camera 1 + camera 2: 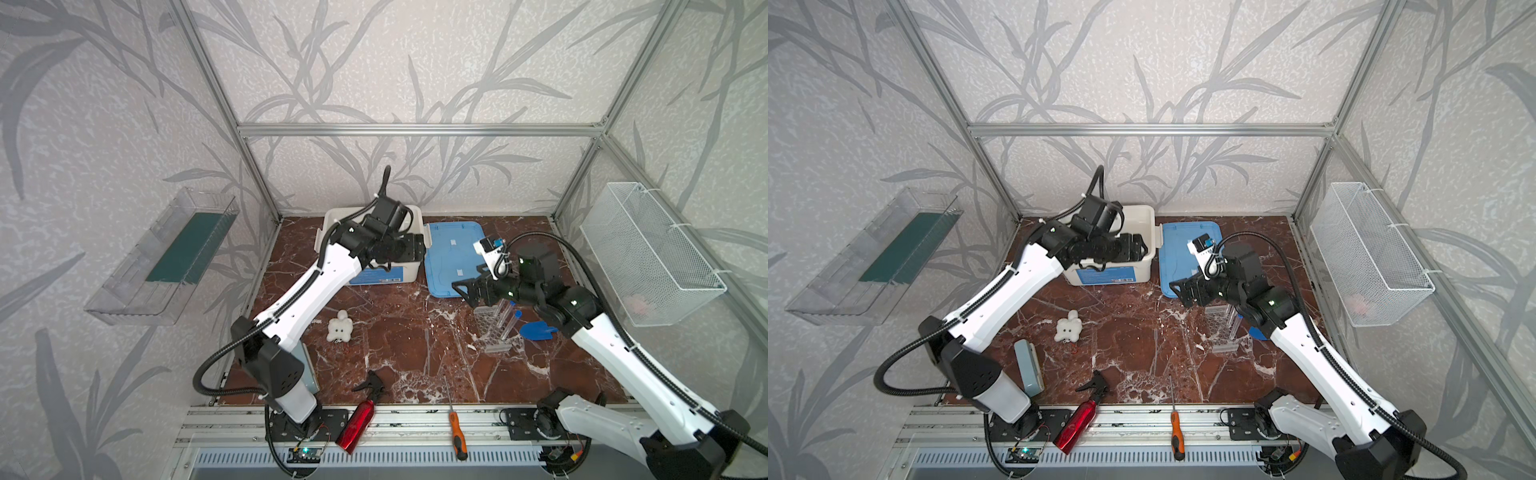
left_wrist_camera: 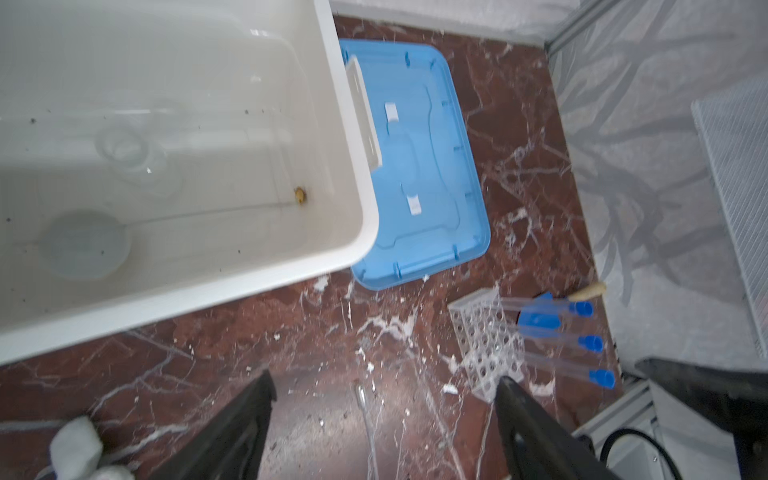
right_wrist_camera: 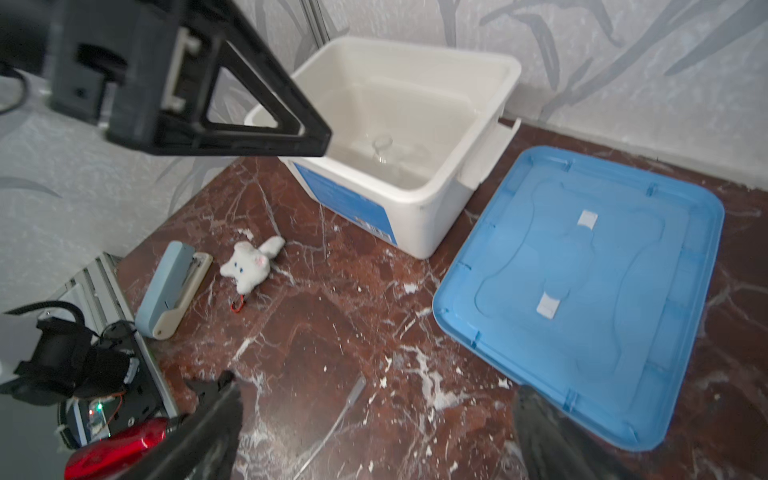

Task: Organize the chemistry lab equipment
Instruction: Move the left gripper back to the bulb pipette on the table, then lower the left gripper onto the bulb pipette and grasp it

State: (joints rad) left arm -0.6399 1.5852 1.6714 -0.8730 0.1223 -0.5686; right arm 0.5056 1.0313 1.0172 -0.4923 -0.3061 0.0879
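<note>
**A:** Where is the lab kit now?

**B:** Part of it is in the open white bin [image 2: 348,137] at the back of the bench [image 1: 395,328]. A small clear jar [image 2: 122,145], a small white round dish [image 2: 85,245] and a thin rod [image 2: 208,211] lie on the bin's floor. The blue lid [image 1: 451,257] lies flat just beside it, so the mouth is free for drops from above.

**A:** And the left gripper [image 2: 385,378]?

**B:** It hangs above the bin with its jaws spread and nothing between them, so it's released.

**A:** What's outside the bin?

**B:** Three blue-capped tubes [image 2: 552,337] sit in the clear perforated rack [image 2: 484,336], on the right of the bench and well apart from the bin. A thin clear dropper [image 3: 345,411] lies flat on the bench between bin and rack.

**A:** And the right gripper [image 3: 374,395]?

**B:** It's wide open and empty, hovering above the bench near the rack and the lid. In its wrist view the dropper lies below it. I'd guess the dropper is the next pick. It's slim and lies flat, so it would need a low, careful pinch.
</note>
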